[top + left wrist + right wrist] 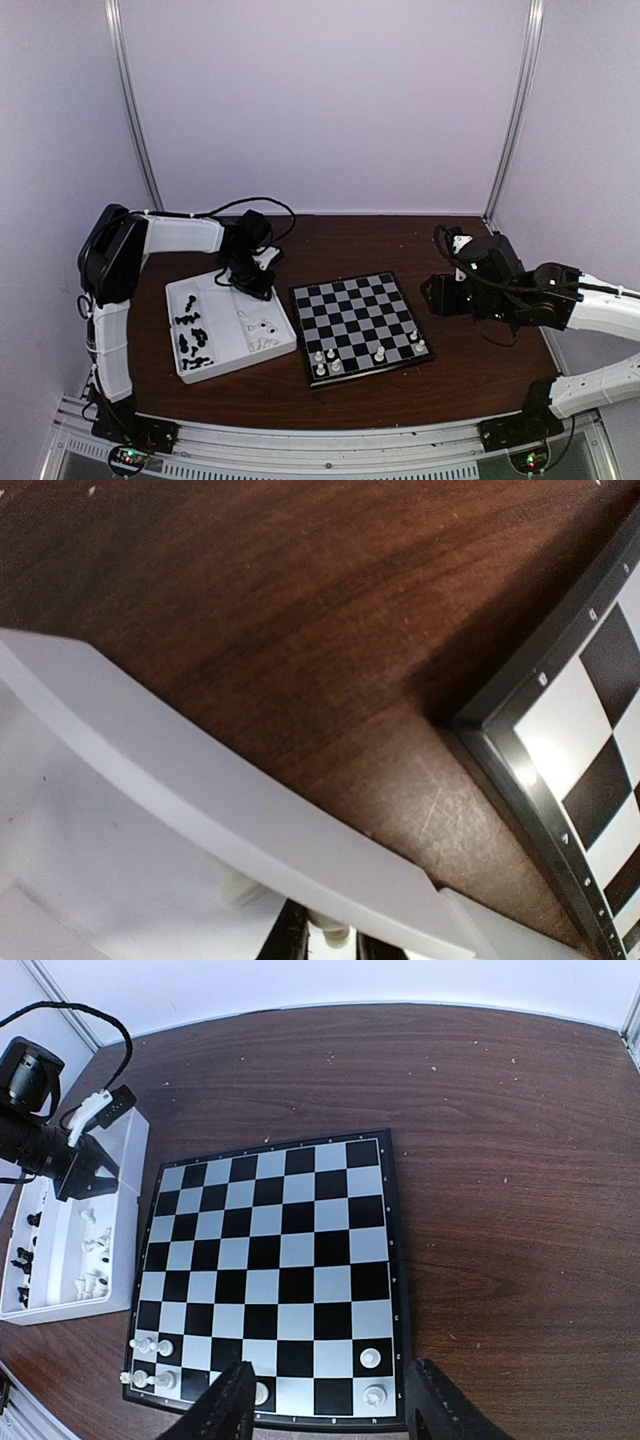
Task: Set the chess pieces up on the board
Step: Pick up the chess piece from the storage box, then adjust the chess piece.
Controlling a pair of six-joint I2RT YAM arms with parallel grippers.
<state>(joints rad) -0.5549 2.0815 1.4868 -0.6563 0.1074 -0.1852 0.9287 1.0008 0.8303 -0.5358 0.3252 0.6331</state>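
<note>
Though overhead hides it, left gripper (pixel 330 948) sits narrow astride a white piece (pixel 335 933); right gripper (pixel 332 1402) wide.

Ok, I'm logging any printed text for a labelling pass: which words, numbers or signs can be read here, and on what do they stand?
No text here can be read.
Small white marks on the black rim of the board: too small and blurred to read in any view.
white compartment tray: no print visible.

Dim, soft light; glare on board (pixel 585 740)
</note>
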